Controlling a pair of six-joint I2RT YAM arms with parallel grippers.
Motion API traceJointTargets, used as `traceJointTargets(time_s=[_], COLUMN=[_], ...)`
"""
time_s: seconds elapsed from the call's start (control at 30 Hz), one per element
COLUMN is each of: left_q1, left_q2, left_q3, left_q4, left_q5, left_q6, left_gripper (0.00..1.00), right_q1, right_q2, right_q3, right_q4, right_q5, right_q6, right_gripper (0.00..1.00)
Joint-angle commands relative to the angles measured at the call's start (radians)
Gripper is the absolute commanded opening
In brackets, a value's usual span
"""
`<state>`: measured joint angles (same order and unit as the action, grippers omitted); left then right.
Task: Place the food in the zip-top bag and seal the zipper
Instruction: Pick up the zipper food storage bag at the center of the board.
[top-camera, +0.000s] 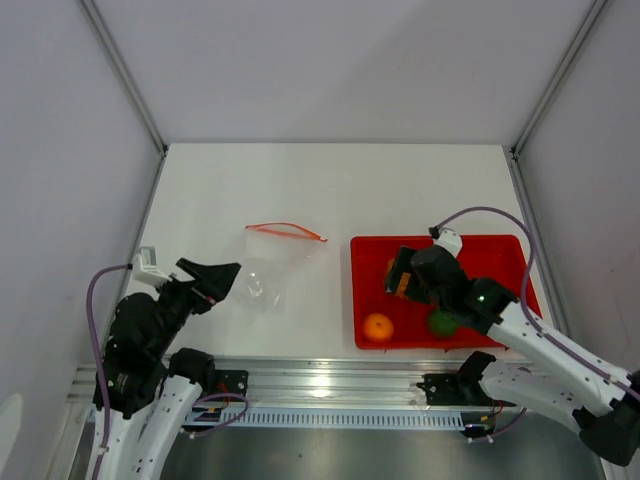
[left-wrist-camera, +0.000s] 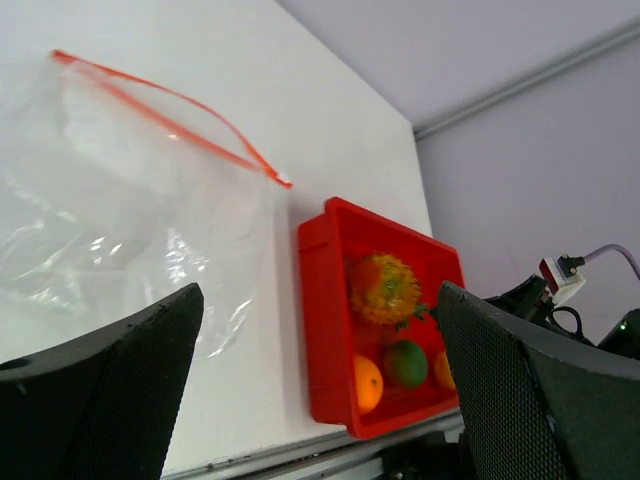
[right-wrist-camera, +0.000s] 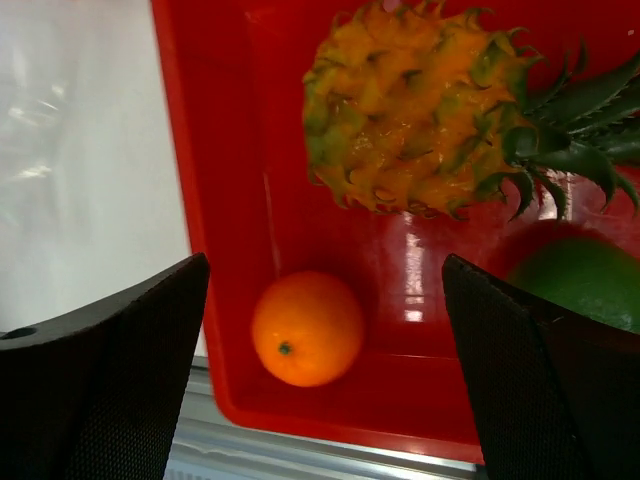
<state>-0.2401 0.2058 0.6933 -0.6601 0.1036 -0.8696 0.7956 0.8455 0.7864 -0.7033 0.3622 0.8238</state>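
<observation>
left pincer (top-camera: 226, 282) wide open, raised and angled inward, right pincer (top-camera: 393, 276) likewise (both empty)

Robotics lab test cell: plain white tabletop (top-camera: 300, 190), grey panel walls (top-camera: 60, 120), silver aluminium frame rail (top-camera: 330, 372) at near edge.

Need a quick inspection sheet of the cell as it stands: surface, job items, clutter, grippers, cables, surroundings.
Surface: white table, no spills or marks seen.
Job's things: clear zip-top bag lies flat left of the red tray; its zipper looks unsealed and nothing is seen inside. The pineapple, orange and green fruit are in the tray. Lemon not made out.
Clutter: nothing seen.
Grippers: left gripper open, empty, beside the bag; right gripper open, empty, over the tray.
Cables: purple cables loop at each arm, clear of the bag.
Surroundings: grey walls, metal rail at the near edge.
</observation>
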Motion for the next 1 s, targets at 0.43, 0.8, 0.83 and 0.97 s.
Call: traceJointTargets(time_s=[0.43,0.8,0.83,0.97], left_q1=[-0.002,-0.002,-0.002,-0.002], left_q2=[-0.099,-0.118,-0.121,-0.131], left_q3=[0.011,-0.028,-0.008,0.032], left_q4=[-0.170,-0.211,-0.217,-0.240], left_q5=[0.030,0.142,0.136,0.096], left_q6=[0.106,0.112,0.118,0.159], left_gripper=[1.00,0.99,0.99,0.99], right_q1=[0.059,0.060,0.062,0.065], right_q2=[0.611,1.000,1.017,1.053], right_q3=[0.370,0.596,0.593,0.553], right_q4=[0.505,0.594,0.620,0.749], right_q5=[-0.348,-0.350,-0.350,-0.400], right_q6=[-0.272,-0.074,-0.049,0.069], right_gripper=[0.99,0.98,0.97,0.95])
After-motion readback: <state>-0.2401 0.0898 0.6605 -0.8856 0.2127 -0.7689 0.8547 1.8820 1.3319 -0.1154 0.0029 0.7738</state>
